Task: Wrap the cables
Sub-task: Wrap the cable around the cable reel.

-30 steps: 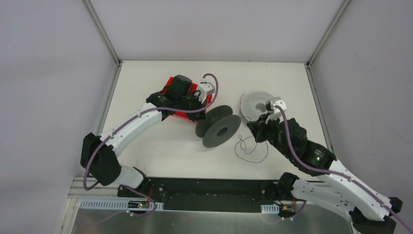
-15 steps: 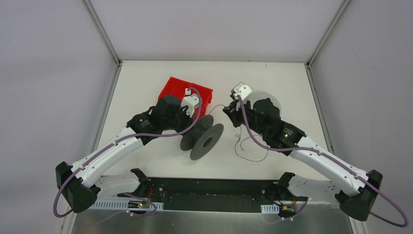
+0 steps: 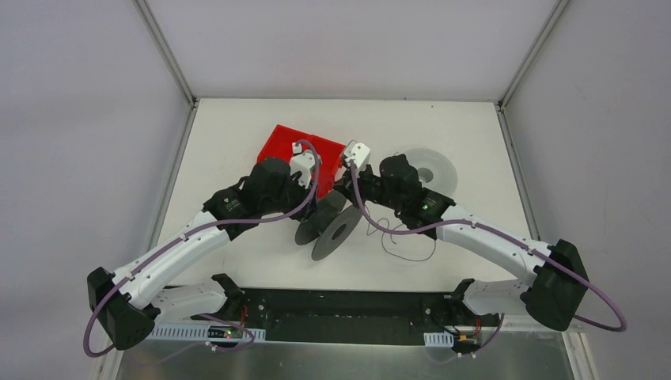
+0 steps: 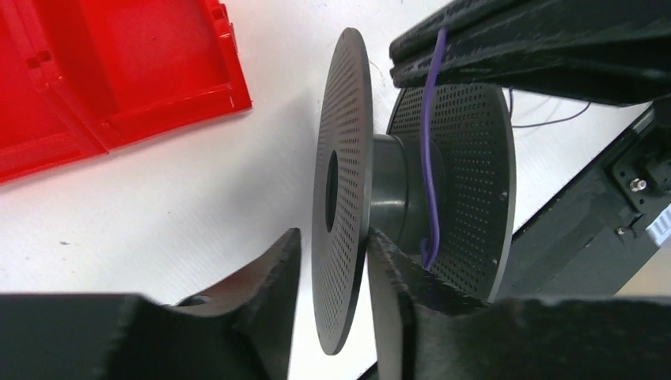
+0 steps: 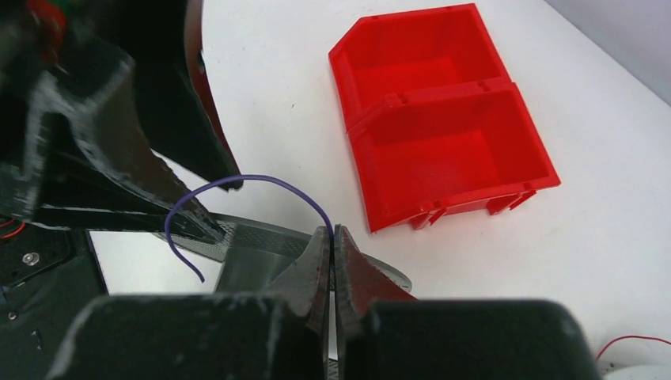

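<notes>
A black spool [image 3: 331,227] stands on its rims at mid-table. My left gripper [image 3: 319,207] straddles its near flange [image 4: 339,158], and its fingers [image 4: 388,269] are opening around that flange. My right gripper [image 3: 343,188] is directly above the spool's hub [image 5: 253,265], shut on a thin purple cable [image 5: 261,184]. The cable arcs left, with its free end hanging loose. In the left wrist view the purple cable [image 4: 427,150] drapes over the hub between the flanges. More thin dark cables [image 3: 405,237] lie curled on the table to the right of the spool.
A red two-compartment bin [image 3: 305,146] sits just behind the spool and also shows in the right wrist view [image 5: 439,142]. A pale translucent spool [image 3: 434,168] lies flat at the right. A red wire end [image 5: 633,342] shows beside it. The two arms meet close together over the black spool.
My left gripper began to open around the black spool's flange, and the spool shifted left and nearer. My right gripper swung left from the pale spool to above the black spool's hub.
</notes>
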Available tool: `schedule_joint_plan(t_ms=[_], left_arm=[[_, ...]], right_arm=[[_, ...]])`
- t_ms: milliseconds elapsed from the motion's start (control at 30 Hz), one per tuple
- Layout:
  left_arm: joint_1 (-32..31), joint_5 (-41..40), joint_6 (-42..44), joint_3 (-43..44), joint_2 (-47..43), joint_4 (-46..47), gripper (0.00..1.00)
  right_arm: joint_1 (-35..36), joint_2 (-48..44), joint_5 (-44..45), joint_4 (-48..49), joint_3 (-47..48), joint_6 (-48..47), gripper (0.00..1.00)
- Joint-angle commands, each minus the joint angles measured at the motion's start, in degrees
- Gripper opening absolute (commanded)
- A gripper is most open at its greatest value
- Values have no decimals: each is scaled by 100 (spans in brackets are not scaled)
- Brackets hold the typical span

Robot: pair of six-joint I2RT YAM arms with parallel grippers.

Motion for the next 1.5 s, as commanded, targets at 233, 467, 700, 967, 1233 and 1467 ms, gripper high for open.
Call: schedule_joint_plan(t_ms=[233, 467, 700, 967, 1233, 1467], left_arm=[[61, -471, -858, 17, -577, 166, 45], [82, -148, -884, 133, -776, 221, 52], [76, 225, -696, 7, -560, 258, 56], [73, -159, -429, -178, -215, 434, 51], [77, -294, -322, -428, -68, 669, 42], [73, -310, -192, -480, -35, 746, 35]], right_arm=[[-14, 48, -217, 752, -469, -182, 0], [-14, 57, -115, 748, -577, -233, 0], [-18, 73, -44, 757, -596, -188, 0], [-14, 22, -58, 749, -610, -140, 0], [-19, -50, -7, 727, -707, -126, 0], [-15, -79, -1, 616, -776, -182, 0]])
